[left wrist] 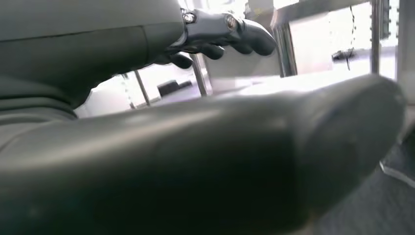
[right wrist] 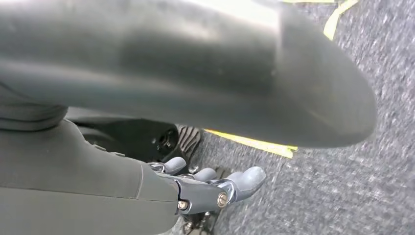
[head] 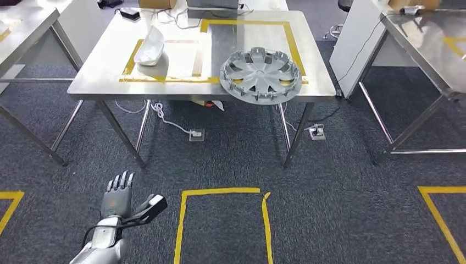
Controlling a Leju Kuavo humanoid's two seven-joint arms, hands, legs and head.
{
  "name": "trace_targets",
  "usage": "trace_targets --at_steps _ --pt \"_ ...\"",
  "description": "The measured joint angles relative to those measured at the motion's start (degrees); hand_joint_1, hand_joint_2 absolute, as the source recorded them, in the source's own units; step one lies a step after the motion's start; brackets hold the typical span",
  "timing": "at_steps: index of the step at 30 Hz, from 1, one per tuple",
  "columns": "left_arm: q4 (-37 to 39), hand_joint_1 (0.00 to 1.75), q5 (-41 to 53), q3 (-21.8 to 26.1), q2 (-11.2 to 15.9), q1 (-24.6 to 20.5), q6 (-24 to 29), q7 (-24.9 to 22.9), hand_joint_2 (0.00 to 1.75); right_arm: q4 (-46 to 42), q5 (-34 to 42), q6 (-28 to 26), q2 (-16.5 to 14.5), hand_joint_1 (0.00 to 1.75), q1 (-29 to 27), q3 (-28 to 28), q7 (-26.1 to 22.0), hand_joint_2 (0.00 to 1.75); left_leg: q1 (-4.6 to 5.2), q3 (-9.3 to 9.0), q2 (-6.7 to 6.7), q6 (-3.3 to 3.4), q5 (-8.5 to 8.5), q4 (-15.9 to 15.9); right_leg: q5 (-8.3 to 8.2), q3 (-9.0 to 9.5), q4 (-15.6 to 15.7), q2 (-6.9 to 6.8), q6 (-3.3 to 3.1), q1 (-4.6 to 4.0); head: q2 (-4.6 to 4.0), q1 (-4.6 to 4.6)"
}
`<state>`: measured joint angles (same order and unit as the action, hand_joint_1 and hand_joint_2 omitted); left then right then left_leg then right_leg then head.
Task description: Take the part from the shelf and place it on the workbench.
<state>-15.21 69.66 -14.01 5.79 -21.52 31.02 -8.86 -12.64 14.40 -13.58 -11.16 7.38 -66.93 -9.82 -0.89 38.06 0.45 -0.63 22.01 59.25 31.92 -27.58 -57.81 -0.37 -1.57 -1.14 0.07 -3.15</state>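
**Wheel cover on the counter, both hands free**

I see the steel counter [head: 110, 71] ahead, smooth and shiny on thin metal legs, with yellow tape squares marked on its top. Grey carpet [head: 340, 209] covers the floor, rough and speckled, with more yellow tape lines [head: 220, 192] on it.

The wheel cover [head: 261, 75], a round silver plastic disc with curved spokes and clips around its rim, lies flat on the near right part of the counter. Its edge overlaps the tape line and sits close to the counter's front edge. It is well apart from both of my hands, touched by neither.

A white curved shell part [head: 149, 48] rests on the left side of the counter, inside the tape square.

My left hand [head: 118, 195] hangs low over the carpet, well short of the counter, its dark fingers [head: 122, 180] stretched out and apart and its thumb out to the side, holding nothing. In the right wrist view, my right hand [right wrist: 205, 188] points down at the carpet with the fingers [right wrist: 249, 177] lightly bent and apart, and nothing in them.

Two small white power sockets [head: 197, 133] lie on the carpet under the counter, with white cables running to them.
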Motion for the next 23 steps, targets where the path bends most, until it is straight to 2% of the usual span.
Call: trace_targets --at_steps 1,2,3,4,6,7,8,9,10,11,12,13,14,15,17,18,19,21,23 --pt "0.2 0.0 -0.46 1.05 -0.32 0.66 -0.84 0.01 0.0 0.01 0.0 0.04 -0.05 0.0 -0.02 0.0 0.14 0.0 -0.08 -0.01 0.03 -0.36 -0.33 -0.18 -0.58 -0.22 0.4 -0.03 -0.22 0.08 0.0 -0.09" --pt "0.43 0.0 -1.0 2.03 -0.63 1.37 -1.85 -0.14 0.0 0.01 0.0 0.03 -0.1 0.0 -0.03 0.0 0.26 0.0 -0.11 0.16 -0.04 -0.65 0.09 -0.01 -1.26 -0.43 0.74 -0.06 -0.52 0.25 0.0 -0.09" --pt "0.69 0.0 -1.6 2.98 -0.93 2.13 -3.23 -0.49 0.0 0.01 0.0 -0.02 -0.14 0.0 -0.04 0.0 0.36 0.0 -0.09 0.6 -0.13 -0.91 1.52 1.04 -2.04 -0.75 1.09 -0.1 -0.78 0.46 0.0 0.01" --pt "1.0 0.0 -2.14 3.91 -1.19 2.89 -5.11 -1.02 0.0 0.01 0.0 -0.06 -0.17 0.0 -0.06 0.0 0.45 0.0 -0.11 1.34 -0.21 -1.15 3.89 3.29 -2.78 -1.16 1.32 -0.13 -0.92 0.64 0.0 0.15" --pt "1.61 0.0 -2.89 5.51 -1.69 4.44 -9.59 -2.27 0.0 0.01 0.0 -0.1 -0.22 0.0 -0.17 0.0 0.61 0.0 -0.17 3.19 -0.28 -1.66 8.95 10.12 -3.7 -2.25 1.3 -0.12 -1.03 0.68 0.0 0.44" --pt "1.89 0.0 -3.47 6.21 -1.95 5.28 -11.96 -2.91 0.0 0.01 0.0 -0.1 -0.26 0.0 -0.26 0.0 0.64 0.0 -0.21 3.66 -0.28 -1.88 10.07 13.06 -4.08 -2.78 1.22 -0.12 -0.94 0.71 0.0 0.51" --pt "2.16 0.0 -4.33 6.99 -2.27 6.18 -14.35 -3.54 0.0 0.01 0.0 -0.1 -0.29 0.0 -0.35 0.0 0.68 0.0 -0.26 3.27 -0.27 -2.05 9.98 14.31 -4.39 -3.31 1.08 -0.14 -0.79 0.77 0.0 0.54" --pt "2.41 0.0 -5.37 7.8 -2.6 7.11 -16.55 -4.16 0.0 0.01 0.0 -0.1 -0.31 0.0 -0.39 0.0 0.71 0.0 -0.32 1.78 -0.26 -2.17 9.07 13.39 -4.62 -3.77 0.89 -0.16 -0.61 0.88 0.0 0.56" --pt "2.63 0.0 -6.59 8.75 -2.97 8.04 -18.75 -4.87 0.0 0.01 0.0 -0.1 -0.32 0.0 -0.4 0.0 0.77 0.0 -0.42 -0.83 -0.24 -2.29 7.81 10.26 -4.76 -4.18 0.6 -0.18 -0.41 1.01 0.0 0.56" --pt "2.83 0.0 -7.84 9.81 -3.35 8.93 -20.67 -5.59 0.0 0.01 0.0 -0.1 -0.33 0.0 -0.38 0.01 0.84 0.0 -0.48 -3.8 -0.22 -2.35 7.32 6.14 -4.83 -4.51 0.26 -0.21 -0.16 1.08 0.0 0.59" --pt "3.02 0.0 -8.98 10.9 -3.73 9.82 -22.12 -6.29 0.44 0.01 0.0 -0.1 -0.34 0.0 -0.35 0.01 0.91 0.0 -0.41 -6.13 -0.31 -2.14 6.94 2.83 -4.88 -4.73 -0.06 -0.22 0.13 1.1 0.0 0.66" --pt "3.23 0.0 -10.07 12.09 -4.17 10.72 -23.38 -7.05 0.87 0.01 0.0 -0.09 -0.35 0.0 -0.33 0.02 0.97 0.0 -0.35 -7.54 -0.4 -1.84 7.03 0.52 -4.93 -4.86 -0.35 -0.21 0.44 1.05 0.0 0.72" --pt "3.48 0.0 -10.92 13.23 -4.56 11.64 -24.27 -7.8 1.31 0.01 0.0 -0.09 -0.35 0.0 -0.32 0.02 1.06 0.0 -0.3 -7.97 -0.52 -1.41 7.36 -0.39 -4.96 -4.94 -0.54 -0.19 0.73 0.95 0.0 0.75" --pt "3.72 0.0 -11.49 14.24 -5.0 12.6 -24.87 -8.47 1.75 0.01 0.0 -0.08 -0.35 0.0 -0.33 0.02 1.15 0.0 -0.24 -7.84 -0.62 -0.98 7.13 -0.43 -4.92 -5.01 -0.6 -0.15 0.64 0.88 0.0 0.74" --pt "4.08 0.0 -12.25 15.97 -5.76 14.43 -25.16 -9.59 1.75 0.01 0.0 -0.08 -0.34 0.0 -0.34 0.02 1.53 0.0 -0.23 -7.72 -0.6 -0.51 7.12 -0.72 -4.93 -5.15 -0.55 -0.1 -0.1 0.81 0.0 0.62" --pt "4.19 0.0 -12.57 16.68 -6.13 15.2 -24.8 -9.86 1.31 0.01 0.0 -0.08 -0.33 0.0 -0.35 0.01 1.73 0.0 -0.13 -7.66 -0.58 -0.32 7.04 -0.72 -5.02 -5.18 -0.44 -0.09 -0.43 0.84 0.0 0.6" --pt "4.28 0.0 -12.97 17.42 -6.43 15.88 -24.06 -9.94 0.87 0.01 0.0 -0.08 -0.34 0.0 -0.35 0.01 1.92 0.0 -0.05 -7.58 -0.58 -0.11 6.95 -0.69 -5.23 -5.19 -0.33 -0.1 -0.39 0.88 0.0 0.59" --pt "4.4 0.0 -14.07 18.95 -7.18 16.92 -21.72 -9.38 0.0 0.01 0.0 -0.09 -0.34 0.0 -0.35 0.0 2.12 0.0 0.09 -7.37 -0.59 0.23 6.77 -0.62 -5.64 -5.23 -0.09 -0.11 0.25 0.98 0.0 0.6" --pt "4.47 0.0 -15.17 20.2 -7.82 17.46 -19.9 -8.57 0.0 0.01 0.0 -0.09 -0.33 0.0 -0.35 0.0 2.11 0.0 0.16 -7.21 -0.59 0.39 6.66 -0.57 -5.93 -5.3 0.04 -0.11 0.76 1.05 0.0 0.61"
